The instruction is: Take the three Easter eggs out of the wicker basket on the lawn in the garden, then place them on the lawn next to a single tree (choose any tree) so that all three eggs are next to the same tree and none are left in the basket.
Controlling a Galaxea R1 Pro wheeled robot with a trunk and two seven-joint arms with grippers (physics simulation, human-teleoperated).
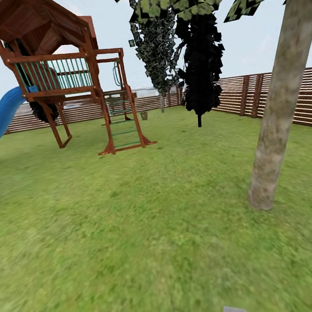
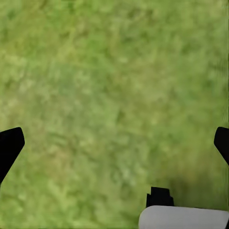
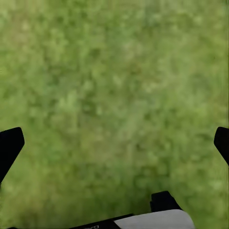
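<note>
Three trees (image 1: pixel 276 130) on lawn (image 1: pixel 136 227), one basket (image 1: pixel 144 114) far off

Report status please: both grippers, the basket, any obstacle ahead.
Left gripper open, right gripper open, nothing held. Small brown wicker basket far off by slatted wooden fence. Wooden playset left of path; grey-beige tree trunk right.

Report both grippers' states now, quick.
Left gripper: open, fingers spread wide, nothing between them, only lawn below.
Right gripper: open, fingers wide apart, empty, over grass.
</note>
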